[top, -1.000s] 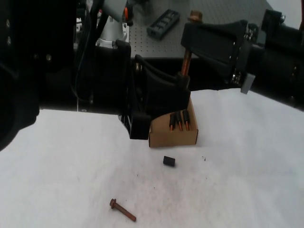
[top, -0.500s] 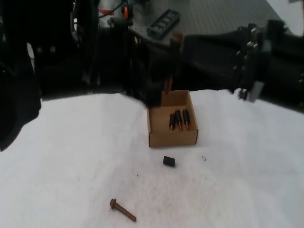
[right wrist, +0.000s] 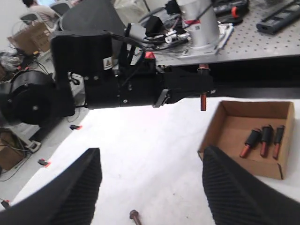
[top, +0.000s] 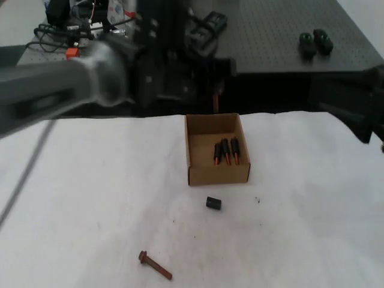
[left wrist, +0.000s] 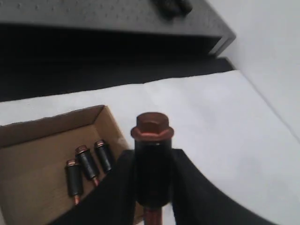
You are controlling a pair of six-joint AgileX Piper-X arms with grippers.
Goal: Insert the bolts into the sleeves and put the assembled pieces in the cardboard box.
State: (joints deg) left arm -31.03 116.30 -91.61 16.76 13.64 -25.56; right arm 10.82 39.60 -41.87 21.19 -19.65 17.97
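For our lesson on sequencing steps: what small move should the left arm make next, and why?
Probably shift the left gripper a little over the cardboard box, then lower it. It is shut on an assembled bolt and sleeve, which hangs upright near the box's far rim, and three finished pieces lie inside.

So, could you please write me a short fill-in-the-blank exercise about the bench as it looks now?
1. The cardboard box holds ___ assembled pieces.
2. The left gripper is shut on a black ___ with a copper bolt through it.
3. The right gripper is ___ and empty.
4. On the white cloth lie one loose sleeve and one loose ___.
Missing words: three; sleeve; open; bolt.
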